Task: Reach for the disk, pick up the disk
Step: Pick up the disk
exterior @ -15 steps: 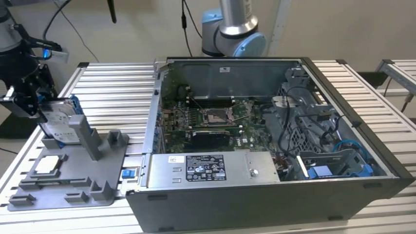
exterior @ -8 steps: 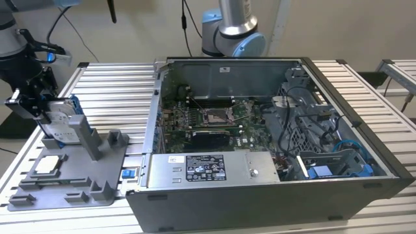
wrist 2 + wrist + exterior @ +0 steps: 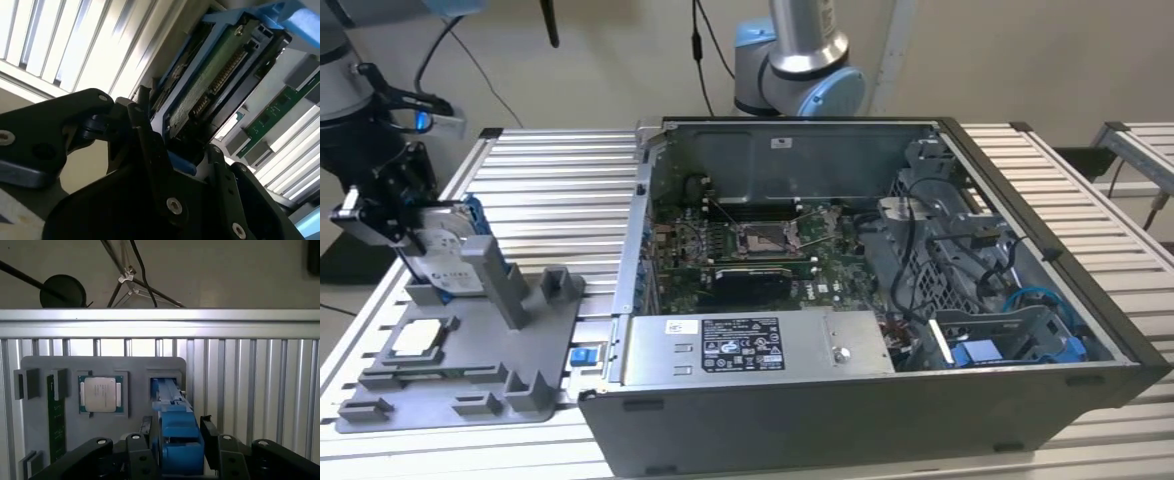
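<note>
The disk (image 3: 448, 248) is a silver-grey drive with a white label in a blue carrier frame. It stands on edge, tilted, at the grey upright holder (image 3: 503, 283) on the exterior view's left. My gripper (image 3: 416, 232) is at the disk's upper edge, its jaws closed against the blue frame. In the first wrist view the blue frame (image 3: 176, 432) sits between the two black fingers (image 3: 146, 432) and runs down toward the holder slot (image 3: 165, 382). The second wrist view shows the disk's circuit-board side (image 3: 210, 85) just beyond the gripper (image 3: 186, 152).
The grey fixture plate (image 3: 467, 385) carries a small square chip (image 3: 422, 338) and a green memory stick (image 3: 56, 420). An open computer case (image 3: 1067, 250) with a silver power-supply box (image 3: 761, 345) stands to the exterior view's right. Another robot arm's base (image 3: 794, 60) stands behind it.
</note>
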Available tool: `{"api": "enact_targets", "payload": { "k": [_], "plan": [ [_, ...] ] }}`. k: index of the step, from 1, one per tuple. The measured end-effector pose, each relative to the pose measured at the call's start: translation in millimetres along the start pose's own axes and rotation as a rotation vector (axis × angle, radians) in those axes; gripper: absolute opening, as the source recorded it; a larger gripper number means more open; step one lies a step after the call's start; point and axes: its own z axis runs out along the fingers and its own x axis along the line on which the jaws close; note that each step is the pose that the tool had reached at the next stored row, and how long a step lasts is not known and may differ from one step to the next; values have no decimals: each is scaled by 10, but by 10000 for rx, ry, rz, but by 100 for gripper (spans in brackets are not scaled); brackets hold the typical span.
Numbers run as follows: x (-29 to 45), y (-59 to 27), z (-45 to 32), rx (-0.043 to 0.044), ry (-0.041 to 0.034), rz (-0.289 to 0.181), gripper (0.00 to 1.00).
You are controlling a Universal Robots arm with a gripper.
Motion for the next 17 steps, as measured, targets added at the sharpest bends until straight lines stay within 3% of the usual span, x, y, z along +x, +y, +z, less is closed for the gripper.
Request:
{"api": "enact_targets", "payload": {
  "k": [8,9,17],
  "plan": [
    [2,1,48,-7,4,2,100],
    [2,0,51,-4,2,2,0],
    [2,0,56,-2,1,2,0]
  ]
}}
